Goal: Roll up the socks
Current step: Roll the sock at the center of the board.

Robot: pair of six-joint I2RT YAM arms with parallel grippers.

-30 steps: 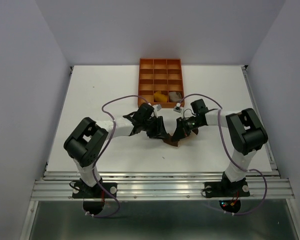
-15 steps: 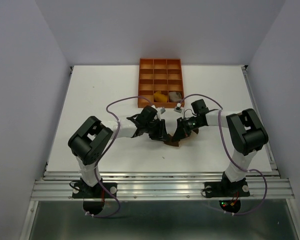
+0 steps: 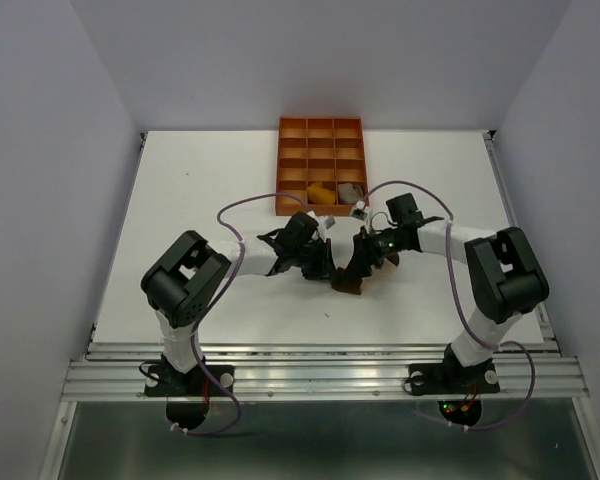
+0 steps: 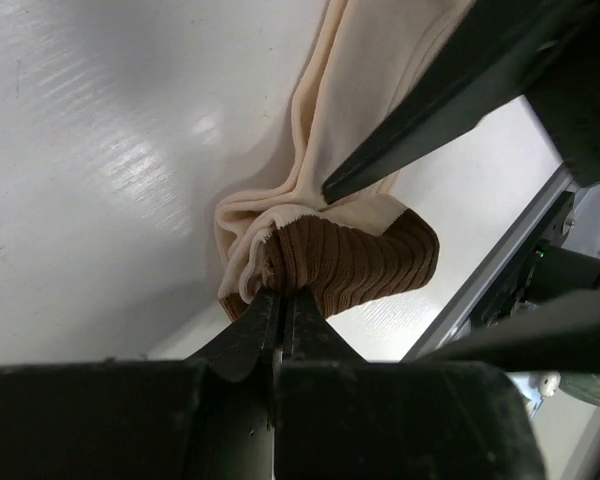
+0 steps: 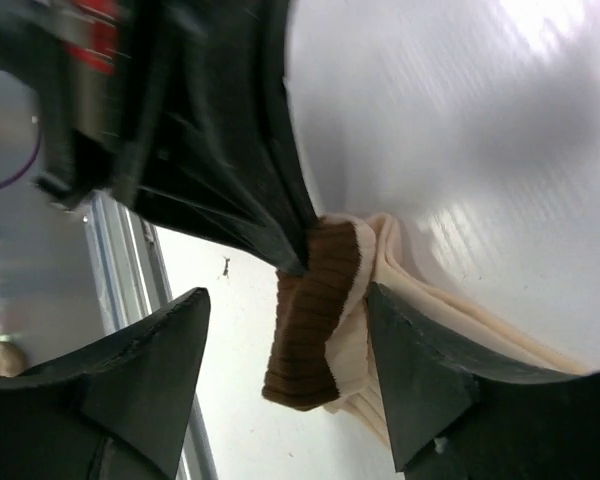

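A brown and cream sock lies bunched on the white table between my two grippers. My left gripper is shut on the edge of its ribbed brown cuff, and the cream part trails away past the right gripper's dark finger. My right gripper stands open, one finger on each side of the folded sock, the right finger close against the cream fabric. From above, that right gripper points down at the sock.
An orange tray with square compartments stands behind the grippers. A mustard bundle and a taupe bundle sit in its near row. The table's metal front rail runs along the near edge.
My right gripper has opened and let go of the sock. My left gripper has closed onto the brown cuff, and the left arm has edged to the right.
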